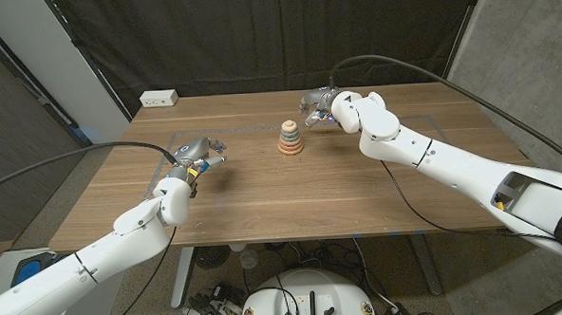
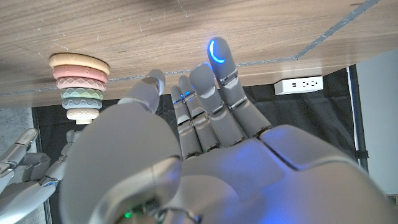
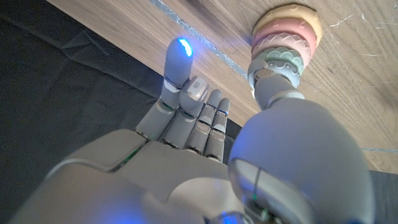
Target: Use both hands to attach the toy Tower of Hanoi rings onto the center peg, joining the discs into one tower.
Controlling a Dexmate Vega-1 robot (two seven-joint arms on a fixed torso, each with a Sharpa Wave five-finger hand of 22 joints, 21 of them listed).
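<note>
Both hands hold nothing: left hand (image 1: 202, 153) at the frame's left-centre, fingers loosely spread, well apart from the ring tower (image 1: 291, 138); right hand (image 1: 319, 105) in the upper middle, fingers apart, just beside it. Stacked rings stand on the wooden table (image 1: 358, 187) at centre; white power strip (image 1: 159, 99) upper left

We look down on a wooden bench (image 1: 263, 191) with a warm brown grain, marked by a thin pale outline of tape (image 1: 180, 135) near its far left corner. A white power strip (image 1: 159, 99) sits at the far left edge. Behind the bench hangs a black curtain (image 1: 276, 34). A grey concrete wall (image 1: 533, 42) rises on the right, and a pale panel (image 1: 43, 44) leans on the left. Below lies grey floor (image 1: 36, 211).
</note>
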